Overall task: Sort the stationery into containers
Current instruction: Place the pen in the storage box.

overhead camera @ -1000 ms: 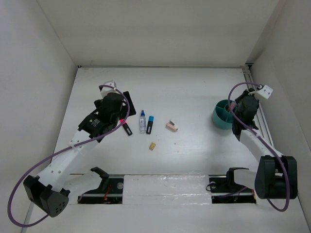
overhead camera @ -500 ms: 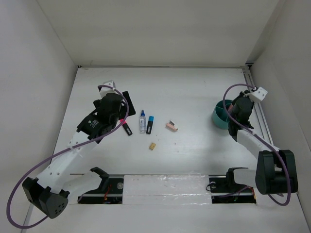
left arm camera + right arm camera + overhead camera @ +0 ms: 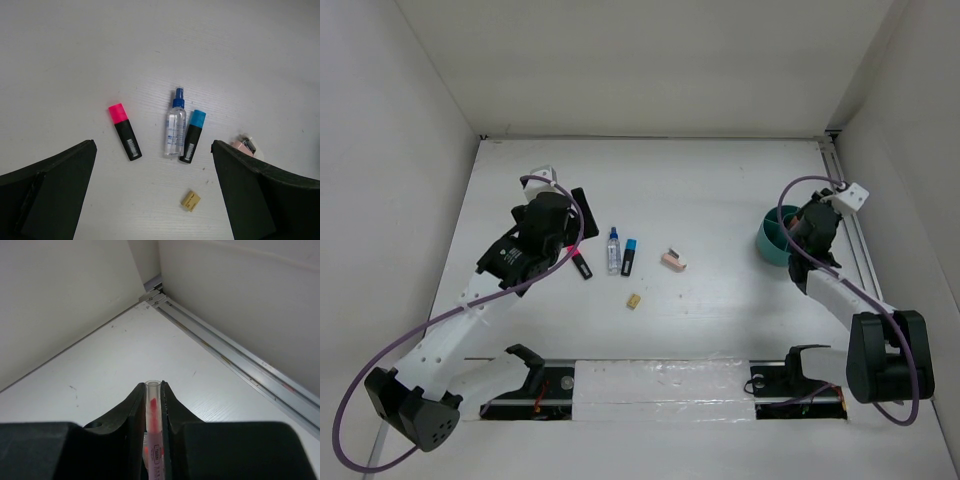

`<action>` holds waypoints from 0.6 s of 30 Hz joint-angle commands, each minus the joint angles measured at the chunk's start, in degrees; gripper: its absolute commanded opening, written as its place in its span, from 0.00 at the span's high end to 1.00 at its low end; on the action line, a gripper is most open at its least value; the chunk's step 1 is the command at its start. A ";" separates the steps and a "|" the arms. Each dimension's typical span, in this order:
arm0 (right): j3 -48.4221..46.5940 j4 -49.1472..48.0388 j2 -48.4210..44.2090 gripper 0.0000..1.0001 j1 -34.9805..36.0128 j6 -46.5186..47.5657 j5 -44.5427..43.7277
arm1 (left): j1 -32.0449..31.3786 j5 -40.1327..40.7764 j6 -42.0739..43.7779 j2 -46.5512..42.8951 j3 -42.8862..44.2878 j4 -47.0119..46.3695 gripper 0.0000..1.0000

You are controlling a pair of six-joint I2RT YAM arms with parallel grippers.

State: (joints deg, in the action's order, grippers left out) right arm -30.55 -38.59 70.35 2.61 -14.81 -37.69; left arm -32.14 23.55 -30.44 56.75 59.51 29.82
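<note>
The right hand (image 3: 153, 388) is pinched shut on a thin pink pen with a clear tip (image 3: 152, 412). The pen's long axis runs along the fingers, tip poking just past them toward the white desk's (image 3: 720, 190) far corner; its lower end is hidden. From above, this hand sits at the round teal cup's (image 3: 770, 240) right rim. The left hand (image 3: 153, 147) gapes wide and empty above a pink-capped black marker (image 3: 124, 131).
</note>
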 commanded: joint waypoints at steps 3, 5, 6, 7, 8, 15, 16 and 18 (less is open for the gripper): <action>0.05 -2.19 -1.26 0.76 1.34 0.21 -0.36 | 0.32 0.00 0.73 -1.20 0.17 -1.08 0.00; 0.05 -2.19 -1.26 0.67 1.34 0.22 -0.36 | 0.32 0.00 0.73 -1.20 0.17 -1.08 0.00; 0.05 -2.19 -1.26 0.64 1.34 0.22 -0.36 | 0.32 0.00 0.73 -1.20 0.17 -1.08 0.00; 0.05 -2.19 -1.26 0.60 1.34 0.22 -0.36 | 0.32 0.00 0.73 -1.20 0.17 -1.08 0.00; 0.05 -2.19 -1.87 0.59 1.34 0.22 0.33 | 0.32 0.53 0.73 -1.20 0.17 -1.08 0.00; 0.05 -2.19 -3.72 0.43 3.27 0.22 0.87 | 0.32 0.53 0.73 -1.20 0.17 -1.08 0.00; 0.05 -0.97 -5.03 0.43 3.89 0.22 0.87 | 0.32 0.53 0.73 -1.20 0.17 -1.08 0.00; -0.48 0.17 -6.70 0.40 6.16 0.22 0.87 | 0.32 0.53 0.73 -1.20 0.17 -1.08 0.00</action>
State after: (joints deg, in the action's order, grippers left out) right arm -30.15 -37.60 66.89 6.20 -14.74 -37.45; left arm -32.14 23.57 -30.44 56.73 59.51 29.82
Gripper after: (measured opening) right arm 0.597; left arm 0.997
